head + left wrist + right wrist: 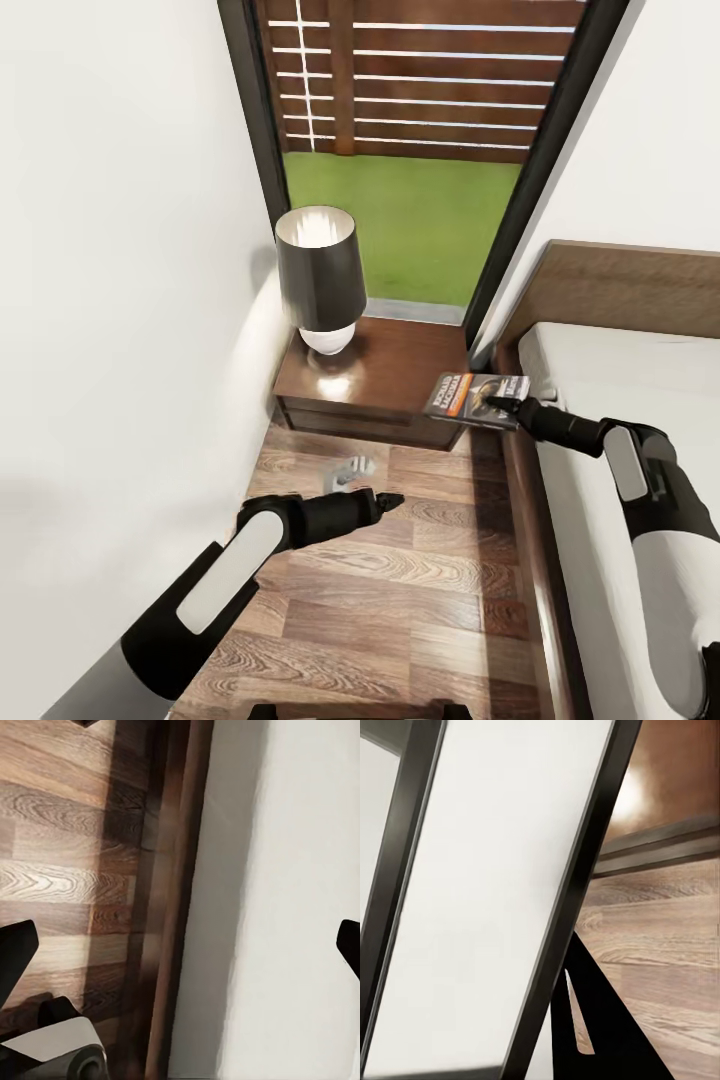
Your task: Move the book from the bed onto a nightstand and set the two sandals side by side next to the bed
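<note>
The book (pixel 470 396), dark with an orange picture, hovers at the right front corner of the nightstand (pixel 395 365), partly sticking out toward the bed (pixel 630 375). My right gripper (pixel 497 403) reaches in from the bed side and is shut on the book's near edge. One black finger (pixel 600 1027) shows in the right wrist view, with the nightstand (pixel 675 780) beyond it. My left gripper (pixel 385 500) hangs over the wood floor in front of the nightstand, and its fingers (pixel 15 952) stand wide apart, holding nothing. The sandals are out of view.
A dark-shaded lamp (pixel 320 275) stands on the nightstand's left half. A small pale grey part of my left gripper shows above the floor just in front of the nightstand. A white wall runs along the left, and the dark bed frame (pixel 176 907) borders the narrow floor strip.
</note>
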Robot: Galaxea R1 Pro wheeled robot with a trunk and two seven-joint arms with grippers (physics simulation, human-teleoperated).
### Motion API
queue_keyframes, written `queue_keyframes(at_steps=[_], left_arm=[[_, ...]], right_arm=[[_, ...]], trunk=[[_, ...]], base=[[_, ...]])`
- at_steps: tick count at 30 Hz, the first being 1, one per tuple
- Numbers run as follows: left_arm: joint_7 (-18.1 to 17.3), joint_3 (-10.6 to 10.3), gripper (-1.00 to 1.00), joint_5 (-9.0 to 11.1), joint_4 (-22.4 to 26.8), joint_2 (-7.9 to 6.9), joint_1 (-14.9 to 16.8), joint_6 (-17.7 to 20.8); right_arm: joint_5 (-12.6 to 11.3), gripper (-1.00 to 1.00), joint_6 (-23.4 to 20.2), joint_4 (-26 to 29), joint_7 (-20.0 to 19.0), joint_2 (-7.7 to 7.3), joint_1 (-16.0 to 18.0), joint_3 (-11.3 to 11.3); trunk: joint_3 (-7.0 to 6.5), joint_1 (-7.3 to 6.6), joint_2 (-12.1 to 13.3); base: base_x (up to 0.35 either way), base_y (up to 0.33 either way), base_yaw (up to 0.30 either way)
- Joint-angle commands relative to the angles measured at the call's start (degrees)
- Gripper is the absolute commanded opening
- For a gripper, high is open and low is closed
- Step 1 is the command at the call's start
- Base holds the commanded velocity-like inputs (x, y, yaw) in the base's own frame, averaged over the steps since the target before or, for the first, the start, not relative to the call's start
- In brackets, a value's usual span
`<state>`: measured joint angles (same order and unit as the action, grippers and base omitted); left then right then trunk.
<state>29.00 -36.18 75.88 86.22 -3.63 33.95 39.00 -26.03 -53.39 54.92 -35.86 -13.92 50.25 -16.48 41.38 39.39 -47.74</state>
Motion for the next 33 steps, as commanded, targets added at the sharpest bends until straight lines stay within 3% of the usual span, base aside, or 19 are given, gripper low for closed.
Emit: queue_keyframes(at_steps=[1,6,16,27,33], left_arm=[[0.6,-0.1,1.00,0.6,0.0,-0.02,0.0,-0.1],[0.9,-0.6,1.00,0.1,-3.8,2.04,-0.5,-1.3],[1.0,-0.9,1.00,-0.2,-6.5,3.33,-0.8,-2.3],[1.1,-0.8,1.00,-0.2,-6.8,3.67,-3.3,-2.6],[1.1,-0.8,1.00,-0.2,-6.4,3.58,-4.2,-2.7]], right_arm=[[0.0,-1.00,-0.3,0.0,-0.3,0.02,0.0,-0.1],[-0.4,-1.00,-0.1,-0.3,0.7,0.03,0.2,-0.6],[-0.6,-1.00,0.3,-0.4,4.4,0.67,0.5,-1.0],[-0.7,-1.00,0.8,-0.5,16.6,5.91,3.5,-1.1],[-1.0,-1.00,2.5,-0.6,20.4,7.40,4.5,-1.2]], trunk=[[0.05,0.01,0.0],[0.05,0.01,0.0],[0.05,0.01,0.0],[0.05,0.01,0.0],[0.05,0.01,0.0]], base=[[0.000,0.000,0.000],[0.000,0.000,0.000],[0.000,0.000,0.000],[0.000,0.000,0.000],[0.000,0.000,0.000]])
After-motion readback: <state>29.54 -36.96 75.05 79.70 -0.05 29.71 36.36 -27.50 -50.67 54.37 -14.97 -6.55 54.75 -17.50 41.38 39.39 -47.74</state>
